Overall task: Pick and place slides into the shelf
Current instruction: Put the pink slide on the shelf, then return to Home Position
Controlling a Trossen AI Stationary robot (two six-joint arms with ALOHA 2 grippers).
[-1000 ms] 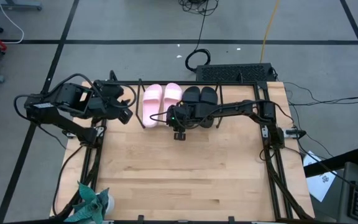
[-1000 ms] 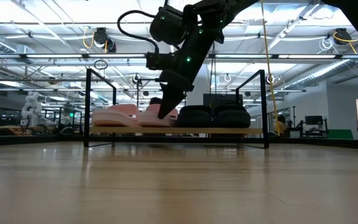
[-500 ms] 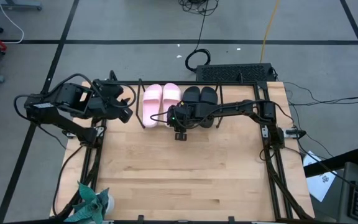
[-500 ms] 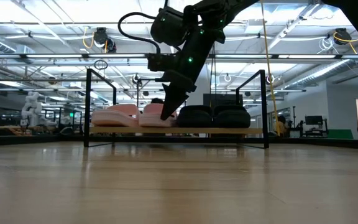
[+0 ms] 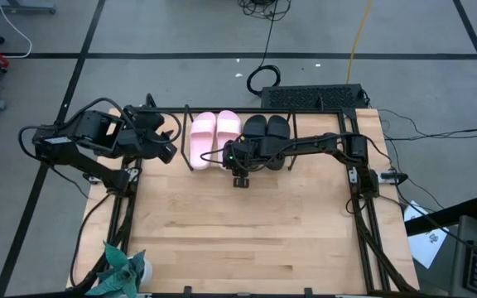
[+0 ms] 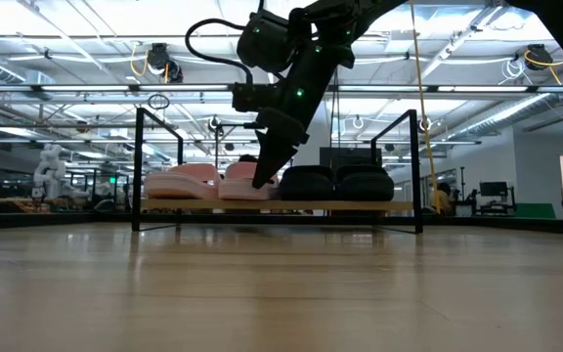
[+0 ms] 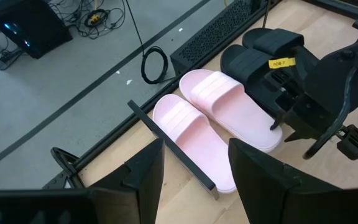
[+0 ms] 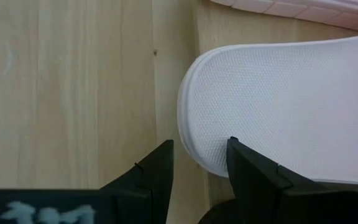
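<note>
While all four slides (image 5: 237, 135) sit side by side in the shelf (image 5: 187, 136), your right gripper (image 8: 199, 163) fingers straddle a pink heel's edge; left gripper (image 7: 194, 163) waits open nearby.

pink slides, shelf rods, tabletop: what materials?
Pink slides: likely soft moulded foam or rubber, matte; the heel shows a fine dimpled texture in the right wrist view.
Shelf rods: thin black metal by the look, probably painted.
Tabletop: pale wood planks with visible grain and seams, smooth finish.
</note>
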